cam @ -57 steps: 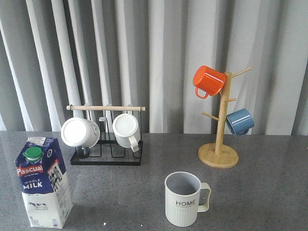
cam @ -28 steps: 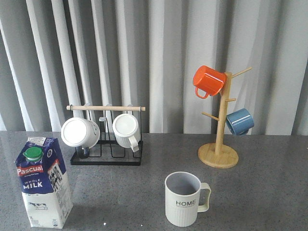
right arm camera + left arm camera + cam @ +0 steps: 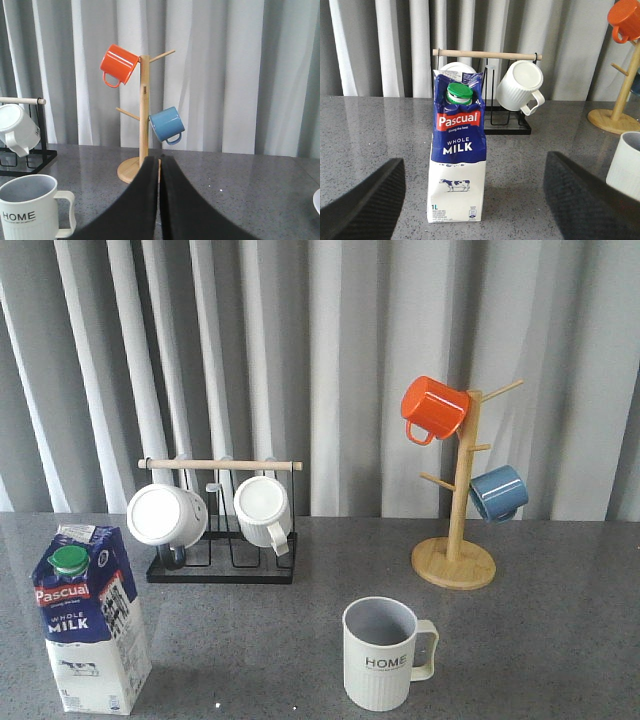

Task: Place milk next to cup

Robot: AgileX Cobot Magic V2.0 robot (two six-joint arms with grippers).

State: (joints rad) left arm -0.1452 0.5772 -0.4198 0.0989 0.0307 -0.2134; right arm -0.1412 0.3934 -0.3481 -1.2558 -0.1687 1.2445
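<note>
The milk [image 3: 88, 618], a blue-and-white carton with a green cap, stands upright at the table's front left. It also shows in the left wrist view [image 3: 457, 150], ahead of my open left gripper [image 3: 475, 175], whose wide-apart fingers [image 3: 370, 200] do not touch it. The cup [image 3: 385, 652], a cream ribbed mug lettered "HOME", stands at the front middle, handle to the right. It also shows in the right wrist view [image 3: 32, 206]. My right gripper [image 3: 159, 165] is shut and empty, apart from the cup. Neither gripper shows in the front view.
A black wire rack [image 3: 222, 570] with two white mugs [image 3: 166, 515] stands behind the milk. A wooden mug tree [image 3: 455, 558] holds an orange mug [image 3: 433, 407] and a blue mug [image 3: 497, 492] at the back right. A grey curtain hangs behind the table.
</note>
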